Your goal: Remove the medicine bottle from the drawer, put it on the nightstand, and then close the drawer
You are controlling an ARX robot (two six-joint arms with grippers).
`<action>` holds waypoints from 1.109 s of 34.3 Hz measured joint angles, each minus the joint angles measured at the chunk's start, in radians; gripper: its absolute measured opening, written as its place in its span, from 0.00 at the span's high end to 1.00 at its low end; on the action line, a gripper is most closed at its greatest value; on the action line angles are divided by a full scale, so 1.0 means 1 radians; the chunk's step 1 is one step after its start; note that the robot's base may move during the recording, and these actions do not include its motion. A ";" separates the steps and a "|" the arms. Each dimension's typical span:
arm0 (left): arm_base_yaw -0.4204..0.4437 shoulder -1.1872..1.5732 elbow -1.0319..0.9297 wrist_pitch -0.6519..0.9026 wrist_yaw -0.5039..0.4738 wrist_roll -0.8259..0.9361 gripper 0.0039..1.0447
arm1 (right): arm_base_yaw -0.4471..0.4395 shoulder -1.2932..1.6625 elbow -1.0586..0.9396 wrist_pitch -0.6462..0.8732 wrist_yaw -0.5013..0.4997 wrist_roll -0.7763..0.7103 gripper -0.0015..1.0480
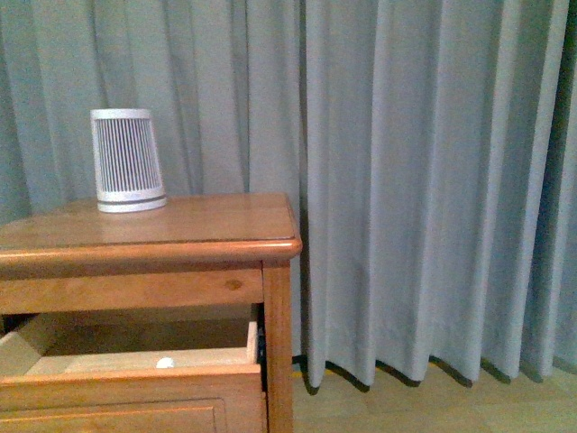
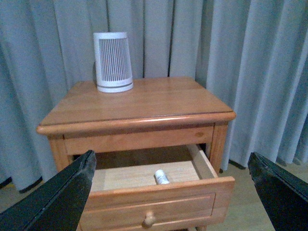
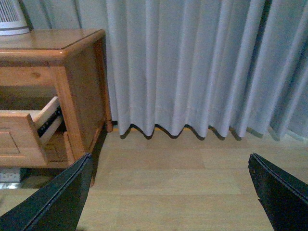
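The honey-wood nightstand (image 2: 144,103) (image 1: 135,234) (image 3: 53,43) stands against the curtain. Its upper drawer (image 2: 159,192) (image 1: 135,383) (image 3: 19,139) is pulled out, pale wood inside. The medicine bottle (image 2: 161,176), tiny and white, lies on its side on the drawer floor near the front; only its top (image 1: 165,363) shows in the front view. My left gripper (image 2: 171,192) is open, hanging in front of the drawer, its black fingers (image 2: 57,197) spread wide with nothing between them. My right gripper (image 3: 171,192) is open over the bare floor, to the right of the nightstand.
A large white slatted cylinder (image 2: 113,62) (image 1: 128,161) stands at the back left of the nightstand top. A grey curtain (image 1: 424,180) hangs behind and to the right. Wood floor (image 3: 183,168) lies to the right of the cabinet. A round knob (image 2: 149,219) is on the drawer front.
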 joint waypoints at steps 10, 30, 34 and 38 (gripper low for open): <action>0.021 -0.040 -0.005 -0.130 -0.089 -0.011 0.18 | 0.000 0.000 0.000 0.000 0.000 0.000 0.07; 0.030 -0.277 -0.214 -0.186 -0.111 -0.017 0.97 | 0.000 0.000 0.000 0.000 0.000 0.000 0.07; 0.030 -0.296 -0.243 -0.183 -0.108 -0.017 0.98 | 0.000 0.000 0.000 0.000 0.000 0.000 0.07; 0.030 -0.309 -0.259 -0.179 -0.109 -0.017 0.98 | 0.000 0.000 0.000 0.000 0.000 0.000 0.07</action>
